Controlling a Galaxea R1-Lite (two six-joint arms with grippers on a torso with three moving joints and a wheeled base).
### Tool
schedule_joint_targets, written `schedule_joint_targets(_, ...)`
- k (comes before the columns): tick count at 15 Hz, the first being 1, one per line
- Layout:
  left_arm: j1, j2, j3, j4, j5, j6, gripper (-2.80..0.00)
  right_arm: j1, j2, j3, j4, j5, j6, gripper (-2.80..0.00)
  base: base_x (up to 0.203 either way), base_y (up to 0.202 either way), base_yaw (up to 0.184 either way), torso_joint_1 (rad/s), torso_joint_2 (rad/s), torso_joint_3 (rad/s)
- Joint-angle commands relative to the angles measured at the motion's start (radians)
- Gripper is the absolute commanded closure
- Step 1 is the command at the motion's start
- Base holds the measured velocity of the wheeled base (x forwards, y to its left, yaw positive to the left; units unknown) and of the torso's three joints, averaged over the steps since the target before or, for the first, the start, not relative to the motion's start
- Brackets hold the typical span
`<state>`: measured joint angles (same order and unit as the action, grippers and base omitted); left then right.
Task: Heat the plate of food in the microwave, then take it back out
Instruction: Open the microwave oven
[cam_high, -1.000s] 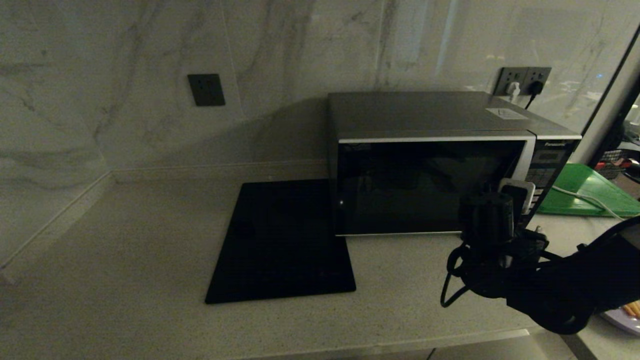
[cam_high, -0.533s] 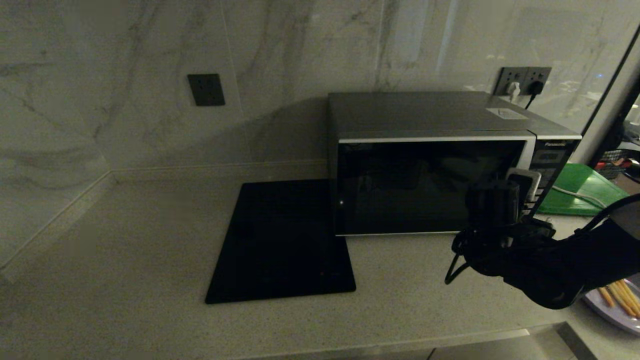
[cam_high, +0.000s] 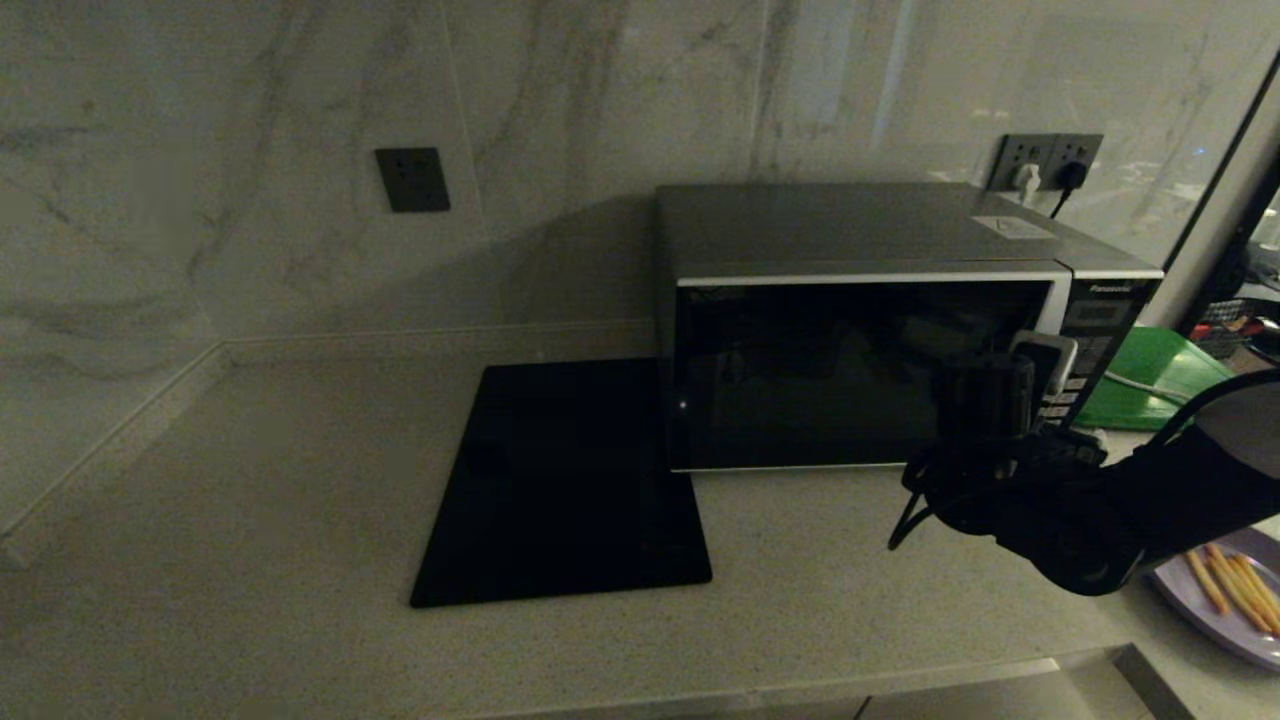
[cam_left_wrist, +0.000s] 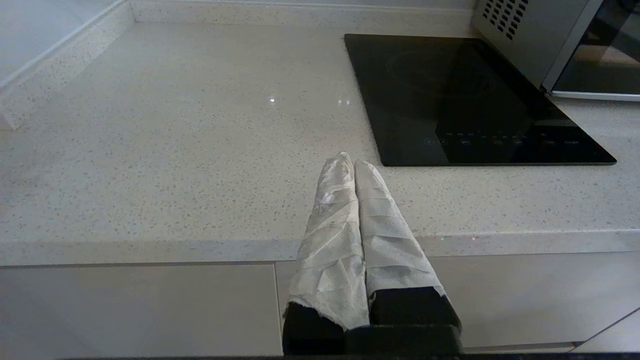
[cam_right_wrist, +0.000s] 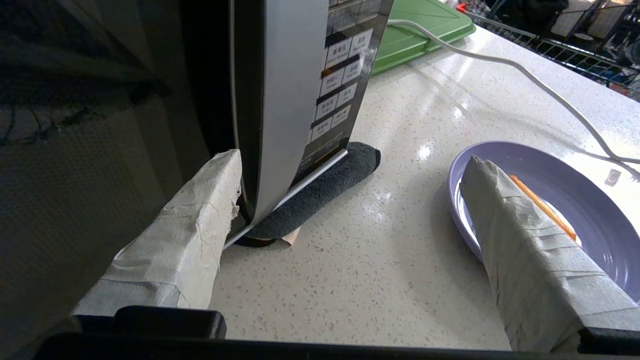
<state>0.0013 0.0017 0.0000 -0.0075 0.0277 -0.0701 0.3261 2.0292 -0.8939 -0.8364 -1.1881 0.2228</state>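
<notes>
Early stage: right tool (cam_right_wrist: 350, 200) spread wide at microwave (cam_high: 860, 330) door edge, door shut; plate of food (cam_right_wrist: 565, 200) w/ fries unheated on surface.

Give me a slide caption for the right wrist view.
Open right gripper at the closed microwave door's edge, plate of food alongside.

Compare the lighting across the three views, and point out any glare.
Head view: dim, the microwave door near black, the right gripper a dark silhouette. Left wrist view: bright and even, small glints on the countertop. Right wrist view: bright, glare patches on the counter beside the plate of food.
</notes>
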Motion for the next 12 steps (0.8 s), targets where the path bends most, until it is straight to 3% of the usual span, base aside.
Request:
schedule_joint_targets(1,0.000,0.000,0.000,0.000,0.001,-0.001,0.00,-0.009,0.028,-0.008,-0.021,-0.007,-0.001,-2.80,0.000,0.000,0.000,0.000,0.00,0.000)
schedule_joint_targets(9,0.000,0.000,0.000,0.000,0.001,0.000,0.00,-0.059,0.130,-0.029,-0.298,0.025,-0.199,-2.80,0.000,0.000,0.000,0.000,0.00,0.000)
schedule_joint_targets(12,0.000,0.000,0.000,0.000,0.001,-0.002,0.00,-0.065,0.151,-0.030,-0.326,0.027,-0.212,-2.80,0.000,0.000,0.000,0.000,0.00,0.000)
